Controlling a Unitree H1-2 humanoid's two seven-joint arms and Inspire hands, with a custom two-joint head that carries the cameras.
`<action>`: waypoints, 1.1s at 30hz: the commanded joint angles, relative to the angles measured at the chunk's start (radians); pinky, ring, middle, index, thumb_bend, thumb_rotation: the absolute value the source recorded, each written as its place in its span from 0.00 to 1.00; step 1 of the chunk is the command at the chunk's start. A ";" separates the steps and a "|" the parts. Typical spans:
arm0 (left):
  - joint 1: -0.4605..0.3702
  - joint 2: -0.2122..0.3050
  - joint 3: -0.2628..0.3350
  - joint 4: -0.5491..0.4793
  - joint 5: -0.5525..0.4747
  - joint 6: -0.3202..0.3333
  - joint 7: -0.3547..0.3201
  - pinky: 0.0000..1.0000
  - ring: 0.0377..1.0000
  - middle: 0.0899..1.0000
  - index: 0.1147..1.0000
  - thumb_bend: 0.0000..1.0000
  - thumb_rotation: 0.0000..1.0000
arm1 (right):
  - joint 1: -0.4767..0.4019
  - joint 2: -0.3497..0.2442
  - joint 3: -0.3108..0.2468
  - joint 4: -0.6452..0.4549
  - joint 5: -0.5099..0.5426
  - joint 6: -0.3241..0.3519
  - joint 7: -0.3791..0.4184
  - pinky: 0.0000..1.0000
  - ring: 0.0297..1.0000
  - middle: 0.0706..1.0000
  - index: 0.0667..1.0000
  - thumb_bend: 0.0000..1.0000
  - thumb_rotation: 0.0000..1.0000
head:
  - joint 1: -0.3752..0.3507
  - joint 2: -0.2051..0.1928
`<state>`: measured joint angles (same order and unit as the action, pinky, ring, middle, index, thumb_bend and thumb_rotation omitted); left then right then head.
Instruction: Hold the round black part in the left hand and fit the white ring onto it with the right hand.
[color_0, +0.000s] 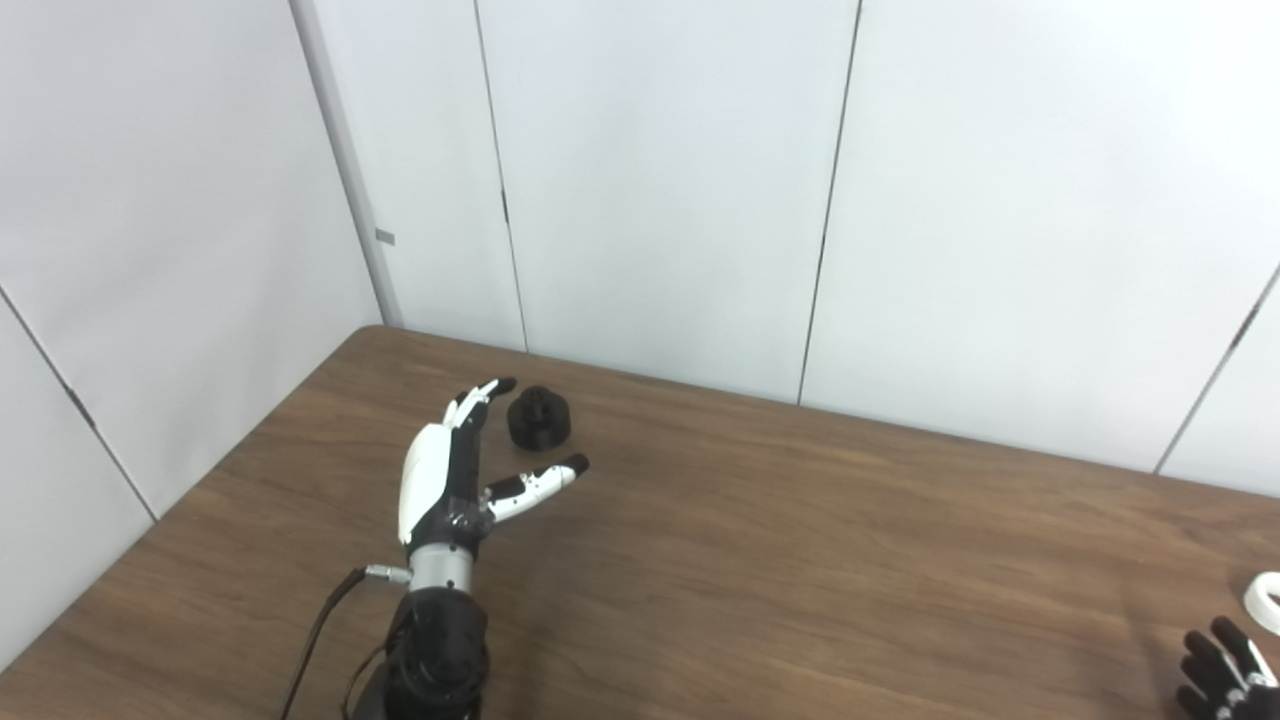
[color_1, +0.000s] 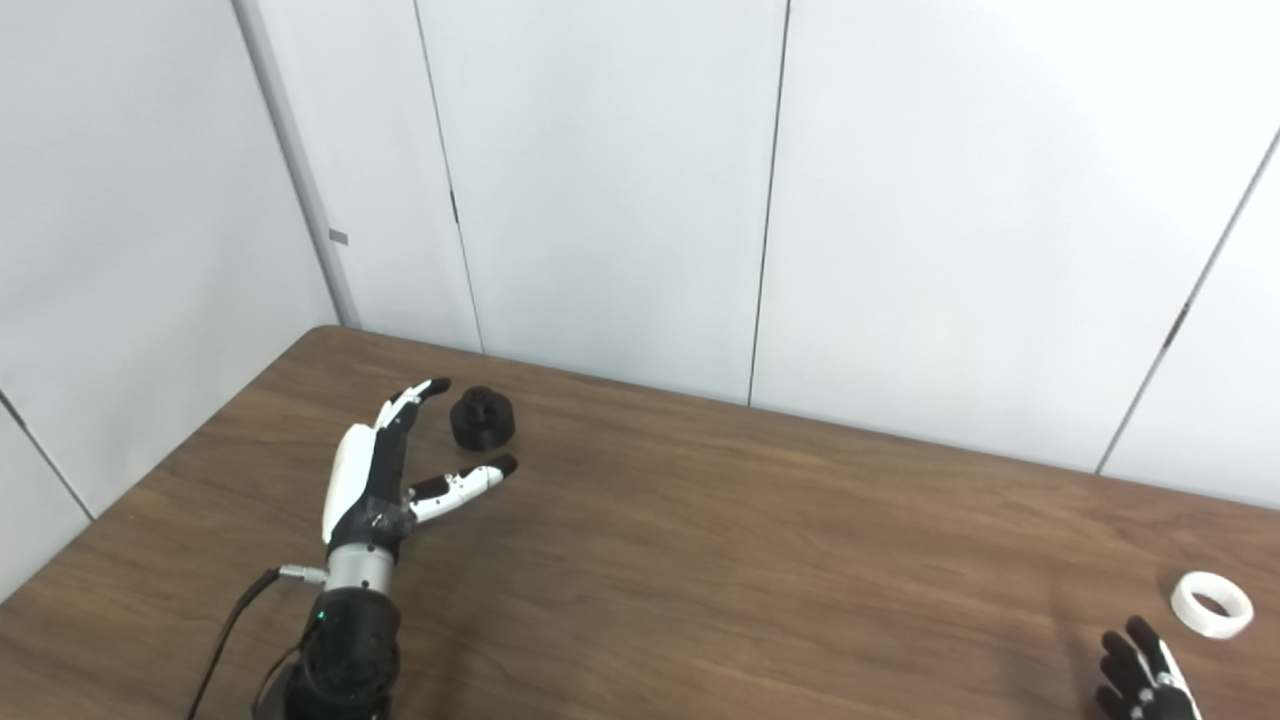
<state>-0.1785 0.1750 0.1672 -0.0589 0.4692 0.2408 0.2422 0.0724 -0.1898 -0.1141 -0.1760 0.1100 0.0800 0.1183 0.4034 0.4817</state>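
Observation:
The round black part (color_0: 539, 417) stands on the brown table near its far left. My left hand (color_0: 455, 470) is open just left of and in front of it, fingers stretched toward its left side and thumb spread below it, not touching. The white ring (color_1: 1211, 604) lies flat at the table's right, cut by the frame edge in the left eye view (color_0: 1265, 600). My right hand (color_1: 1140, 675) shows only its dark fingertips at the bottom right, a little in front of and left of the ring, spread and holding nothing.
The wooden table (color_0: 800, 560) is enclosed by white wall panels (color_0: 660, 180) at the back and left. A black cable (color_0: 315, 630) runs from the left wrist down to the bottom edge.

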 joint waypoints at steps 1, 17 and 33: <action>-0.051 0.039 0.002 0.004 0.028 -0.003 0.028 0.98 0.99 0.93 0.84 0.87 0.31 | 0.008 -0.007 -0.004 -0.019 -0.002 0.010 -0.006 1.00 0.95 0.94 0.96 0.51 1.00 | -0.001 0.001; -0.139 0.124 -0.024 0.203 0.036 -0.012 0.051 1.00 0.98 0.92 0.83 0.91 0.33 | -0.001 -0.041 0.001 0.034 0.062 -0.046 0.062 1.00 1.00 0.98 1.00 0.53 1.00 | -0.006 0.005; -0.251 0.173 -0.067 0.371 0.045 0.036 0.057 1.00 0.98 0.92 0.83 0.95 0.34 | -0.007 -0.047 0.003 0.069 0.079 -0.079 0.071 1.00 1.00 0.99 1.00 0.55 1.00 | -0.021 0.009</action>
<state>-0.3712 0.3144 0.1032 0.3190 0.5052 0.2802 0.2744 0.0709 -0.2246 -0.1113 -0.1028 0.1902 -0.0066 0.1869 0.3820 0.4894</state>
